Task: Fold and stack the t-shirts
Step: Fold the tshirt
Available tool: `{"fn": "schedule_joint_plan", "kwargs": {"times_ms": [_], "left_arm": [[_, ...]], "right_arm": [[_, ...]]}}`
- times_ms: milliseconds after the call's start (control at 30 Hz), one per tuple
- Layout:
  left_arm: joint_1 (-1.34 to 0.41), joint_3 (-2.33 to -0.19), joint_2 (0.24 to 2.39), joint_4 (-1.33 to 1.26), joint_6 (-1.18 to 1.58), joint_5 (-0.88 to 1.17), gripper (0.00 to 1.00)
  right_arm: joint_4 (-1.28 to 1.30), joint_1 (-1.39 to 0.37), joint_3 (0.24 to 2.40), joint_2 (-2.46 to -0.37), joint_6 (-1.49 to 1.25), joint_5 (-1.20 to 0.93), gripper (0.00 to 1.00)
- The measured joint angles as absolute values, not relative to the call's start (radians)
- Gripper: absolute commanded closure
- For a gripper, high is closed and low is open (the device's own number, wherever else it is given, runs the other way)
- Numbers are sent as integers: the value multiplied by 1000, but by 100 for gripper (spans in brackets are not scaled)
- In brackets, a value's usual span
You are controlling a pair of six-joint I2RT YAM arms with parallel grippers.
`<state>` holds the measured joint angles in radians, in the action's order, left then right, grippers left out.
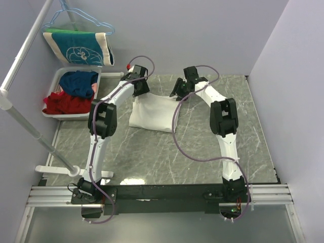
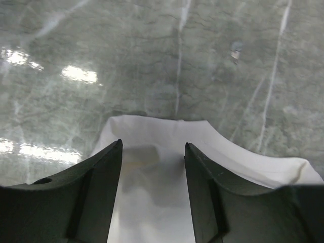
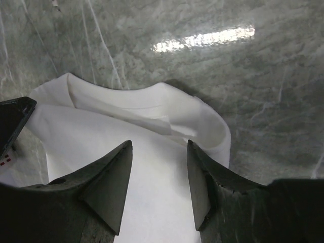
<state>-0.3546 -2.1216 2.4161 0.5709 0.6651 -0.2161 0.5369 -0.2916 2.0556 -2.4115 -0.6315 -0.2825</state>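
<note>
On the glossy grey, white-veined marble-look table (image 1: 202, 152) I see the cream-white t-shirt (image 1: 152, 115) lying folded into a soft, roughly rectangular pad, plain side up, between and just ahead of both arms near the middle of the far half. It is somewhat wider than deep, so its long axis runs left to right, with the near edge slanting slightly toward the right arm. The left gripper (image 1: 140, 90) sits over the far left corner; in its wrist view the dark matte fingers (image 2: 96, 192) stand apart with smooth cloth showing in the gap. The right gripper (image 1: 178, 92) is at the far right corner, fingers (image 3: 109, 187) likewise apart over a rounded, layered fold. At far left, a white slatted basket (image 1: 56, 81) holds blue and red garments under a hung teal-and-cream shirt (image 1: 76, 48) bearing a cartoon face.
</note>
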Motion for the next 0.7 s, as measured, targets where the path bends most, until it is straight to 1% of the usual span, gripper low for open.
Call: {"fn": "schedule_joint_plan", "kwargs": {"times_ms": [233, 333, 467, 633, 700], "left_arm": [[-321, -2122, 2416, 572, 647, -244, 41], [-301, -2107, 2398, 573, 637, -253, 40], [-281, -2039, 2306, 574, 611, -256, 39], [-283, -1985, 2168, 576, 575, -216, 42], [-284, -1974, 2130, 572, 558, -169, 45]], "right_arm": [[543, -277, 2051, -2410, -635, -297, 46], [540, -277, 2008, -2377, -630, -289, 45], [542, -276, 1899, -2258, -623, -258, 44], [550, -281, 1816, -2090, -613, -217, 44], [554, -288, 1811, -2040, -611, -204, 43]]}}
